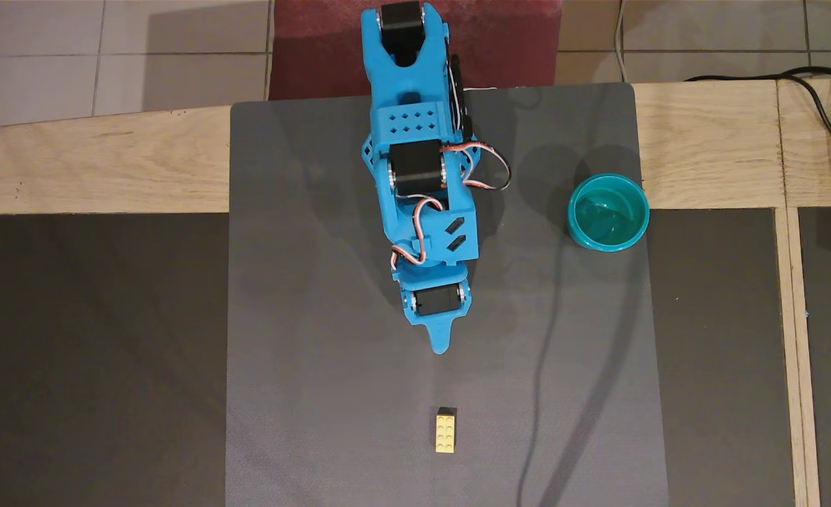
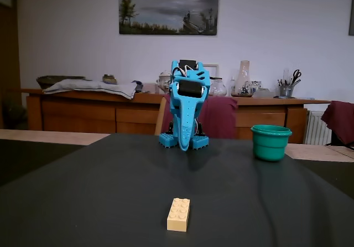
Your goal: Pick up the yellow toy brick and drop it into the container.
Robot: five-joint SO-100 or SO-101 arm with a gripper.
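Gripper, fingers apparently closed and empty, must open, descend straight onto the yellow toy brick, clamping its 2 long sides squarely.

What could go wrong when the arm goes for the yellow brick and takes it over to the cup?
The yellow brick is small and lies loose on the mat, so the gripper could nudge it rather than catch it. The teal cup stands at the mat's edge, off to the side; a clipped rim might tip it.

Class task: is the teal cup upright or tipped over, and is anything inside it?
Upright and empty: the cup stands mouth-up; the overhead view shows only its glossy bare floor. The brick lies outside.
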